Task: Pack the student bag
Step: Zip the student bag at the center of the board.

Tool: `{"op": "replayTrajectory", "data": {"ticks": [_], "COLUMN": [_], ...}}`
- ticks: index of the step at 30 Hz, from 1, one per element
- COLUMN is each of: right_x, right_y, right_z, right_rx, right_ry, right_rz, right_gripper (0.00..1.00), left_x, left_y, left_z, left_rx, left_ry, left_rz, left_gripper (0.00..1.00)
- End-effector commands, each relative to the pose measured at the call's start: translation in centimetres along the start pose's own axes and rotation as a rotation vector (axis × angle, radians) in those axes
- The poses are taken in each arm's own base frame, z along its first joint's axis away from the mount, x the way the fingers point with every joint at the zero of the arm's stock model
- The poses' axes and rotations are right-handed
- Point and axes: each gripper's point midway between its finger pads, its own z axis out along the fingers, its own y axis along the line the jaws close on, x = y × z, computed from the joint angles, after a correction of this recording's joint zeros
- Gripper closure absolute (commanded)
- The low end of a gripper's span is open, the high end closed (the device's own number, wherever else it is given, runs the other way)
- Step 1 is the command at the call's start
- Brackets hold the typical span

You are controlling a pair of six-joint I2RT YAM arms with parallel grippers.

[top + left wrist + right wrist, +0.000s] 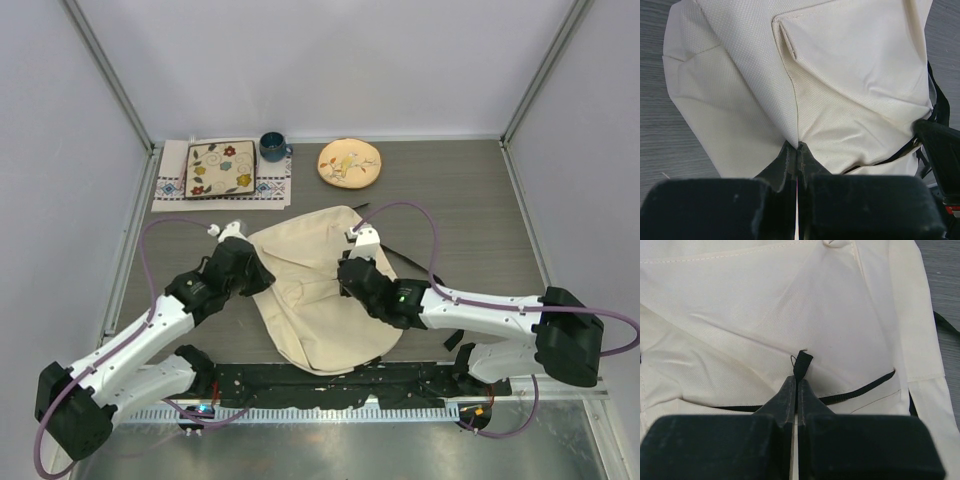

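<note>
Student bag: the cream backpack [312, 322] lies flat in the middle of the grey tabletop [470, 200], between my two arms, with its rounded bottom towards the arm bases.
Left gripper: the left gripper [797, 150] is closed tight at the bag's left edge. I see the cream fabric drawn to a point right at the fingertips, so it looks pinched there.
Right gripper: the right gripper [796, 385] is closed on the black zipper pull [802, 362], whose tab sticks up just past the tips.
Zipper: the black zipper line [860, 388] runs off to both sides of the right gripper across the cream panel.
Strap: a black strap [939, 97] shows along the bag's right side.
Back of tabletop: a square floral plate [219, 168] sits on an embroidered cloth [170, 175], with a blue cup [272, 147] just beside it. A round yellowish floral plate [349, 163] sits further right, well apart from the bag.
</note>
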Motion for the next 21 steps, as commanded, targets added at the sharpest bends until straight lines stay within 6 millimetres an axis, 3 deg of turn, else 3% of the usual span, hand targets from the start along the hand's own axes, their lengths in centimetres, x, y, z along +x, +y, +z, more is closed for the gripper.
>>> {"op": "replayTrajectory", "data": {"ticks": [1, 9, 21], "right_x": [-1.3, -0.8, -0.5], "right_y": [-1.4, -2.7, -6.4], "right_z": [-0.2, -0.2, 0.8], "right_rx": [0.046, 0.050, 0.069], "right_ry": [-0.049, -0.039, -0.022], "right_rz": [0.042, 0.079, 0.232], "right_gripper": [0.99, 0.99, 0.99], "left_x": [-1.7, -2.6, -4.3], "left_y": [0.9, 1.5, 3.0], "left_z": [-0.2, -0.1, -0.1], "left_rx": [-0.022, -0.030, -0.059], "left_ry": [-0.051, -0.046, -0.039], "left_rz": [0.027, 0.042, 0.044], "left_gripper": [1.00, 1.00, 1.00]}}
